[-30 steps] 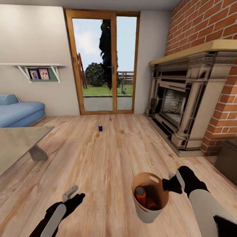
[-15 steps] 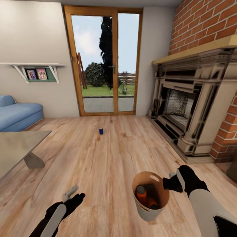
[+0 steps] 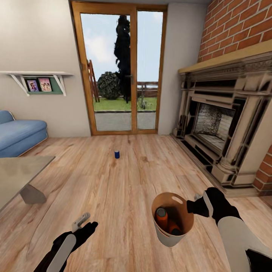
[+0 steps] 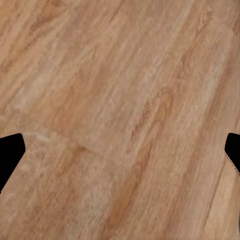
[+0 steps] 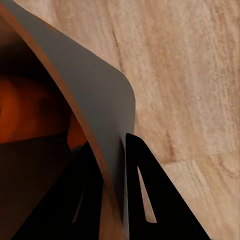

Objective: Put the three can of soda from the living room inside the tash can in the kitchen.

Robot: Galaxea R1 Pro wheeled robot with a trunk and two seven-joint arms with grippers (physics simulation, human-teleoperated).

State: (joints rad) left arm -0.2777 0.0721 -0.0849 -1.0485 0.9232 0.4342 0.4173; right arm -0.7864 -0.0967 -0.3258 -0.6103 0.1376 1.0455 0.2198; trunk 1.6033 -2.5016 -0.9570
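Soda can (image 3: 116, 154), the dark blue one, stands alone on the plank floor (image 3: 113, 189) before the glass doors (image 3: 120, 71). Right gripper (image 3: 193, 207) pinches the trash can (image 3: 169, 236) rim; orange cans (image 3: 161, 218) lie inside. Left gripper (image 3: 81, 222) hangs released.

white forearm shells, black wrist joints (kinda glove-like), left gripper (image 3: 81, 221) with black fingers, right gripper (image 5: 114, 192) fingers flat black wedges
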